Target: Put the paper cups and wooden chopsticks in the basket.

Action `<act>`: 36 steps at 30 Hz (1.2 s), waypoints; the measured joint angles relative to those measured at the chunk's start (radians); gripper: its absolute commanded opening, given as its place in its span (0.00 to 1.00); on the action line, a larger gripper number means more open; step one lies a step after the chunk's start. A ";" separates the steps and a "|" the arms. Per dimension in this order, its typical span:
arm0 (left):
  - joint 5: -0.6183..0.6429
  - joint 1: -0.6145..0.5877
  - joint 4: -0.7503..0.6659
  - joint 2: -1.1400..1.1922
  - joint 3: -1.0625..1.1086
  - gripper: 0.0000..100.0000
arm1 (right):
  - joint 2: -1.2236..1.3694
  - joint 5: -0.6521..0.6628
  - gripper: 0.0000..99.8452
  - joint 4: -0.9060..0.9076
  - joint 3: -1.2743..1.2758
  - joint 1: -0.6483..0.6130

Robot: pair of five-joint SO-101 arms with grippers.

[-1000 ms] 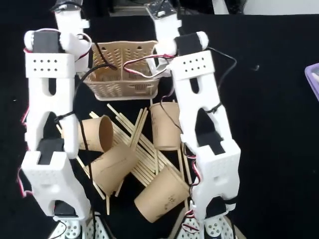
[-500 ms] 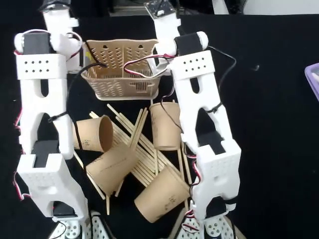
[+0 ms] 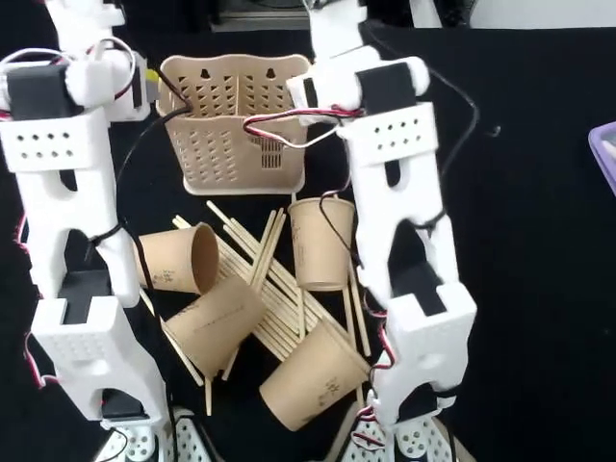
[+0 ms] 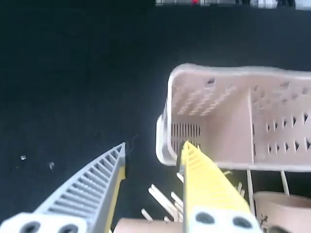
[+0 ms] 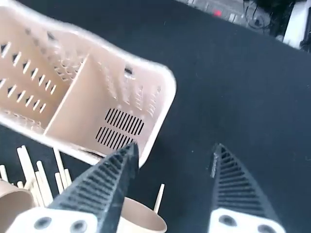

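The beige slotted basket (image 3: 236, 125) stands at the far middle of the black table between my two arms, its two compartments bare (image 4: 233, 116) (image 5: 73, 97). Several brown paper cups lie on their sides nearer me (image 3: 178, 258) (image 3: 217, 322) (image 3: 313, 375), and one (image 3: 320, 241) is by the right arm. Wooden chopsticks (image 3: 269, 279) are scattered under and between them. My left gripper (image 4: 154, 148) is open, its yellow finger (image 4: 199, 184) against the basket's end corner. My right gripper (image 5: 175, 150) is open, one black finger (image 5: 114, 179) at the opposite end wall.
A purple container's edge (image 3: 606, 154) shows at the far right of the table. Red and black cables (image 3: 279, 130) hang across the basket's front. Bare black cloth (image 3: 520, 269) lies to the right of the right arm.
The basket now shows more of its front wall and looks larger, as if raised or tipped. Both wrists have risen, and the left arm has swung left.
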 measured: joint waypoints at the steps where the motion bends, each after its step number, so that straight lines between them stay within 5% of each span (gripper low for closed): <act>1: 0.000 -0.003 0.002 0.000 -0.014 0.19 | -0.006 0.000 0.24 0.000 -0.009 0.000; 10: 0.000 -0.011 0.009 -0.104 0.021 0.19 | -0.129 0.002 0.24 0.100 -0.095 0.000; 17: 0.000 -0.126 0.011 -0.434 0.443 0.19 | -0.313 0.048 0.24 0.169 -0.037 -0.002; 21: 0.000 -0.235 -0.046 -0.600 0.784 0.19 | -0.463 0.066 0.24 0.169 0.178 -0.002; 29: -0.006 -0.298 -0.422 -0.887 1.536 0.19 | -0.833 0.207 0.24 0.130 0.875 -0.002; 36: -0.006 -0.298 -0.628 -1.157 1.947 0.19 | -1.040 0.385 0.24 -0.149 1.435 -0.002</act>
